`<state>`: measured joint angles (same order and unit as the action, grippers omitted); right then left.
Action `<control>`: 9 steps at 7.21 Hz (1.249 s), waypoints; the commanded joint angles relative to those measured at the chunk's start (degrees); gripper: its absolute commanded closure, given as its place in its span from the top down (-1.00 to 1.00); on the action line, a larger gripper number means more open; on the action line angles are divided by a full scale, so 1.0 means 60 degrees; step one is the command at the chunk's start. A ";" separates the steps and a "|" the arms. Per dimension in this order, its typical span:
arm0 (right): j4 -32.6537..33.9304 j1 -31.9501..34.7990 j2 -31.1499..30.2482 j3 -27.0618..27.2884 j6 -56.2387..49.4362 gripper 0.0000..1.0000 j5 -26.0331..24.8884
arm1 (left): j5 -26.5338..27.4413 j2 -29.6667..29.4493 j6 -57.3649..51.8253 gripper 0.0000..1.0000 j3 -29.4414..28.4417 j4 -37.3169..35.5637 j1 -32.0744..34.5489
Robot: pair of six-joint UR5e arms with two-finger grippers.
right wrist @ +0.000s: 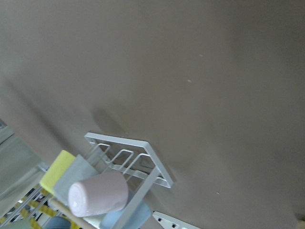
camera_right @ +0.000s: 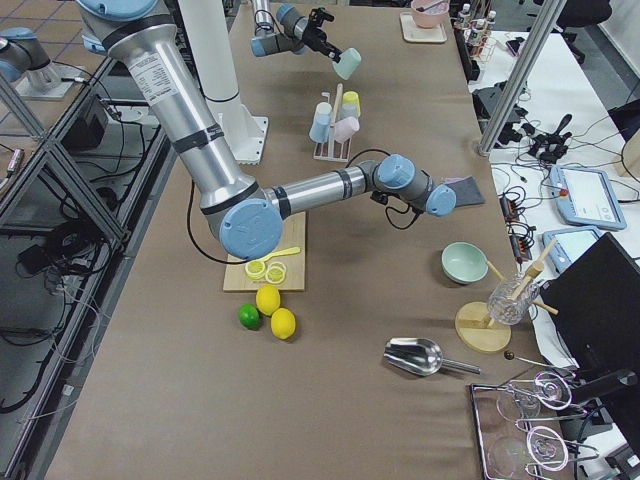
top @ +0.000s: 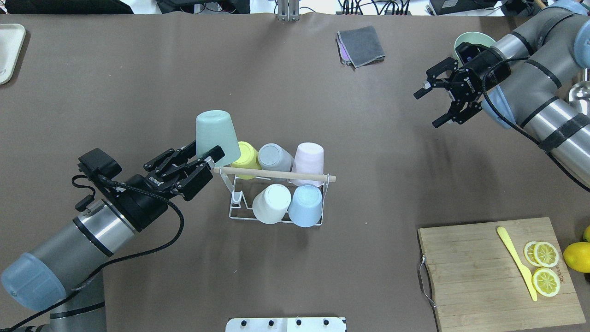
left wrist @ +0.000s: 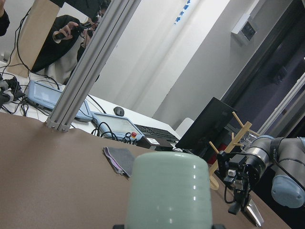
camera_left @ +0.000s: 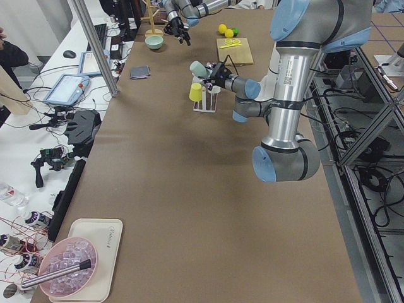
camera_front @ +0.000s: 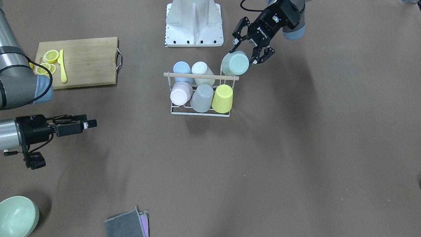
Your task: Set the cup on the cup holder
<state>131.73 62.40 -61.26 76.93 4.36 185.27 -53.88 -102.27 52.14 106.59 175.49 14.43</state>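
I am gripping the upturned green cup (top: 215, 131) between the fingers of my left gripper (top: 204, 156), centre-left of the overhead view; it is hanging just beside the left end of the cup holder (top: 276, 174); my right gripper (top: 427, 109) is hovering at upper right, fingers spread, holding nothing.

green cup (left wrist: 169, 191): lower part cut off (bottom edge) | bowl (camera_front: 16, 215): cropped by corner
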 commanded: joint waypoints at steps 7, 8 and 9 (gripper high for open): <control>-0.5016 0.0763 -0.2364 0.1908 0.0913 0.89 -0.7544 | 0.2286 -0.0298 -0.0912 -1.00 -0.0596 0.0445 -0.1672; -0.5906 0.1096 -0.3244 0.2191 0.0899 0.87 -0.7660 | 0.2286 -0.0298 -0.0912 -1.00 -0.0654 0.0430 -0.1672; -0.6756 0.1564 -0.3963 0.2324 0.0856 0.87 -0.7937 | 0.2286 -0.0313 -0.0912 -1.00 -0.0771 0.0430 -0.1672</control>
<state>97.58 68.88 -79.00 89.08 9.68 139.24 -40.31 -104.02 46.67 102.71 178.08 4.49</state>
